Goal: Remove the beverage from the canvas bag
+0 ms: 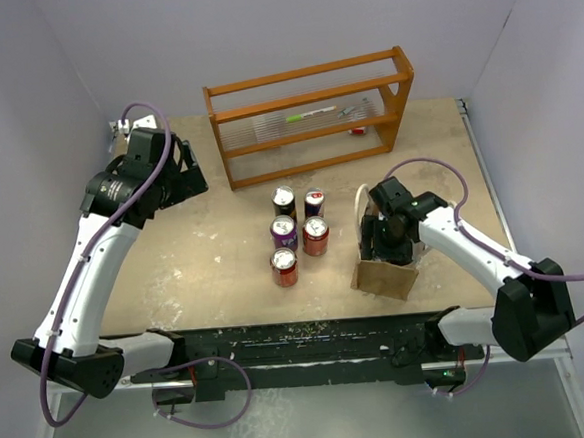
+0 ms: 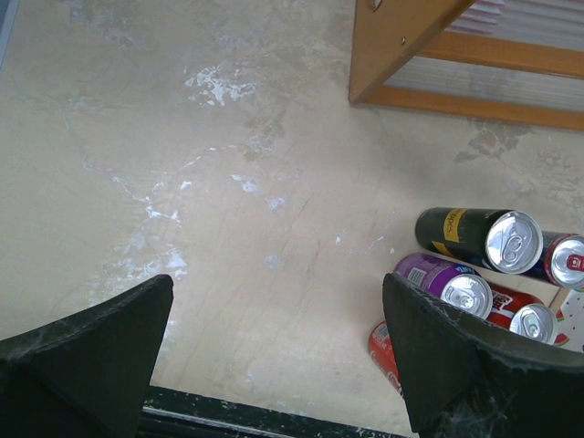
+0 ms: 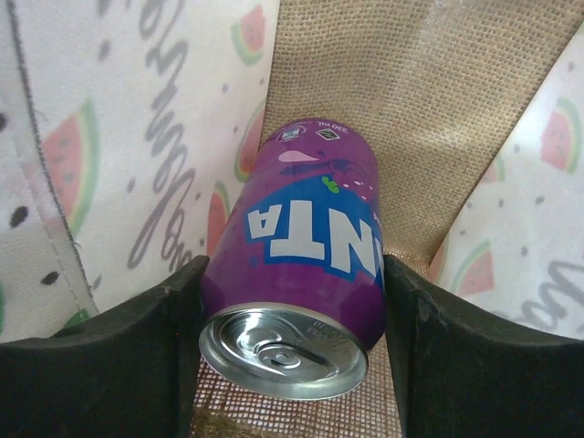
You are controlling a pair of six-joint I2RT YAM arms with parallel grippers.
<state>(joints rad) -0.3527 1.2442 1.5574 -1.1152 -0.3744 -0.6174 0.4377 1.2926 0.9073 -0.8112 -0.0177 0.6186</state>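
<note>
right wrist view: the right fingers (image 3: 292, 278) are sitting deep inside the canvas bag (image 3: 429, 100), one on each side of a purple can (image 3: 297, 246). the can is lying tilted between them on the woven bag floor, its silver top facing the camera. both fingers are appearing to touch the can's sides, so they are pinching it, though how firmly is not clear. the bag's watermelon-print lining is rising close outside each finger.

top external view: the bag is standing on the counter (image 1: 174, 257) with the right arm entering its mouth from above. a cluster of five cans (image 1: 295, 234) is standing outside the bag, off to the left of the right fingers. an orange wooden rack (image 1: 310, 117) is sitting beyond them.

the left fingers (image 2: 278, 283) are spread wide and holding nothing, hovering over bare counter, with the can cluster just past their right finger.

the step in hand is likely the grasp on the beverage inside the bag. the next move is probably calling for a firm squeeze, then a straight lift between the lining walls. the light bag may be dragged up with the can.
</note>
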